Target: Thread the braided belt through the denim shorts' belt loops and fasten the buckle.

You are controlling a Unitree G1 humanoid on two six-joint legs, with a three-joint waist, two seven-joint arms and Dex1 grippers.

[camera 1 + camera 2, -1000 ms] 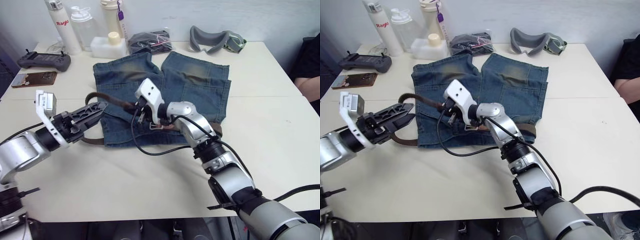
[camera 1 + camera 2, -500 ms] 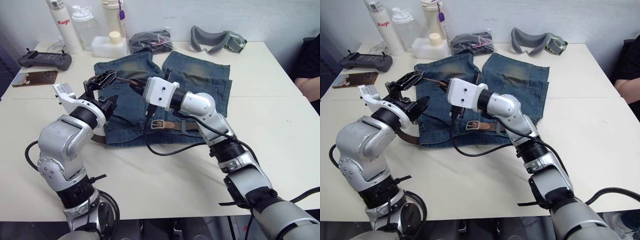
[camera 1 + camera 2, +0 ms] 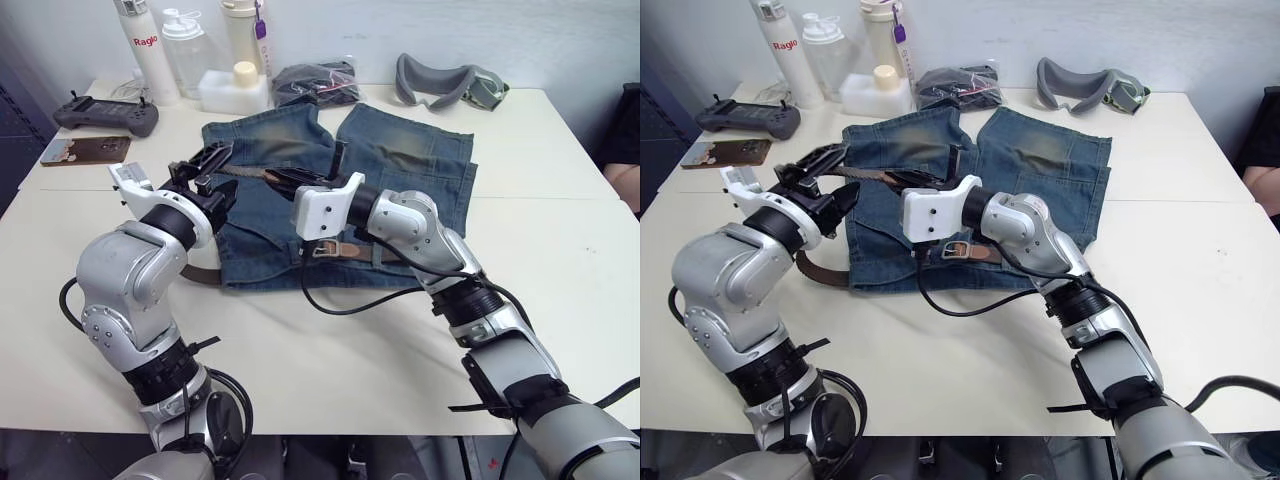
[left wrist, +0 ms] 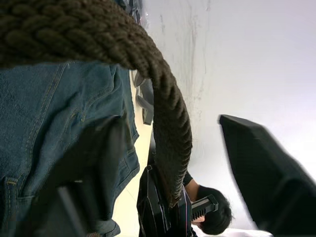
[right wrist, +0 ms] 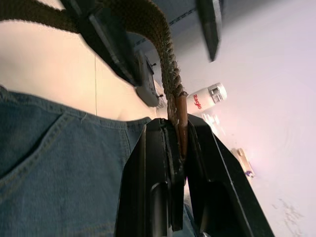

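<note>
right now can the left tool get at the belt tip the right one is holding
Probably yes. The left tool hangs open just beside the belt, whose tip is pinched in the right tool above the shorts. Nothing stands between them; the strap already runs between the left tool's fingers in its wrist view.

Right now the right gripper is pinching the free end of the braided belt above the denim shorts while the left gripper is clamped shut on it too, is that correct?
Not quite: the left gripper is open, the braided belt passing between its fingers, as the left wrist view shows. The right gripper does pinch the end above the denim shorts.
</note>
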